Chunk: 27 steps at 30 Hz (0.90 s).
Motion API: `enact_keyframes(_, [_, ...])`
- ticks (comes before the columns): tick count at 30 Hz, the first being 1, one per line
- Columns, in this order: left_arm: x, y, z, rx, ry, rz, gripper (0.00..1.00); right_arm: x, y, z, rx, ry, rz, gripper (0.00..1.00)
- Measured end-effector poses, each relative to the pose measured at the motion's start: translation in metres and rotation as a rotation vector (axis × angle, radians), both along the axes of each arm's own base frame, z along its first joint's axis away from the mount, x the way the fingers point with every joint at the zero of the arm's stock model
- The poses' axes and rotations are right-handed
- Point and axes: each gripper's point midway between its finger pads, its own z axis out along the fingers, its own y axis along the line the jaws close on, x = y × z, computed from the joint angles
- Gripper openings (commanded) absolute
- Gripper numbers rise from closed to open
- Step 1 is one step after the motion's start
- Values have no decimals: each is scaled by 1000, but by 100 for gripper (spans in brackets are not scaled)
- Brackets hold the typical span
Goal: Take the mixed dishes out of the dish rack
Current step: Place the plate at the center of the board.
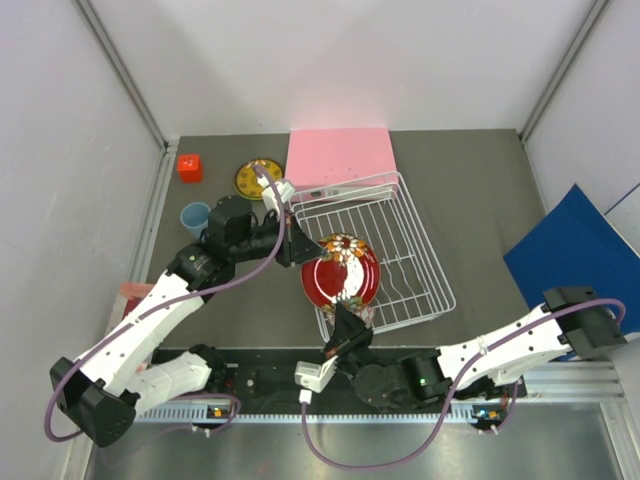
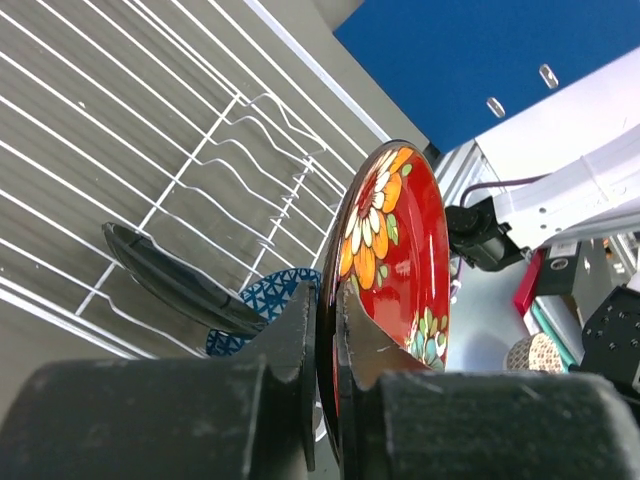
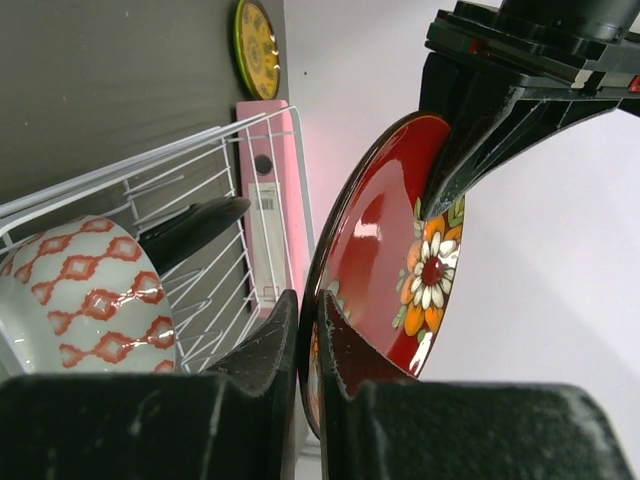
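Observation:
The black-and-red plate [image 1: 342, 272] with a flower pattern is held face up over the near left part of the white wire dish rack [image 1: 405, 240]. My left gripper [image 1: 303, 250] is shut on its far rim, and the left wrist view shows the jaws [image 2: 328, 305] pinching the plate [image 2: 395, 240]. My right gripper [image 1: 346, 322] is shut on its near rim [image 3: 308, 305]. The small patterned bowl lies in the rack beside the plate, blue inside [image 2: 262, 300], red-white outside [image 3: 80, 290]. The yellow-amber plate [image 1: 258, 178] and the light blue cup [image 1: 194, 217] sit on the table left of the rack.
A flat pink box [image 1: 340, 158] lies against the rack's far edge. A small red cube [image 1: 190, 167] sits at the far left. A blue folder [image 1: 575, 260] leans at the right. A dark elongated piece [image 2: 170, 275] lies in the rack near the bowl.

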Motion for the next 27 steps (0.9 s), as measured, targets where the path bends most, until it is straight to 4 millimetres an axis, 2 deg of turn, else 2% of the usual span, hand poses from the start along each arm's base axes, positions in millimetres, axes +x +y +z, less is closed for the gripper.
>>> enact_keyframes(1, [0, 1, 0, -1, 5, 8, 0, 0, 0, 0, 0, -1, -1, 29])
enact_keyframes(2, [0, 1, 0, -3, 9, 16, 0, 0, 0, 0, 0, -3, -1, 48])
enact_keyframes(4, [-1, 1, 1, -4, 1, 17, 0, 1, 0, 2, 14, -3, -7, 60])
enact_keyframes(5, [-1, 2, 0, 4, 0, 22, 0, 1, 0, 5, 19, -9, -16, 71])
enact_keyframes(7, [0, 4, -4, 18, 4, 41, 0, 3, -2, 9, 43, -11, -35, 80])
enact_keyframes(8, [1, 6, -5, 26, 5, 56, 0, 3, -3, 11, 50, -12, -44, 99])
enact_keyframes(13, [17, 21, -9, 60, 1, 175, 0, 7, -12, 22, 116, -16, -108, 100])
enact_keyframes(17, [39, 51, 0, 50, -10, 356, 0, 12, -25, 43, 237, 5, -179, 100])
enact_keyframes(21, [69, 103, 7, 36, -1, 624, 0, 21, -52, 87, 509, 92, -280, 100])
enact_keyframes(22, [77, 121, 5, 48, 10, 716, 0, 24, -60, 99, 603, 128, -303, 100])
enact_keyframes(24, [88, 142, -5, 84, 40, 832, 0, 31, -77, 122, 783, 199, -341, 100])
enact_keyframes(27, [97, 153, -26, 137, 107, 900, 0, 40, -102, 139, 992, 284, -378, 100])
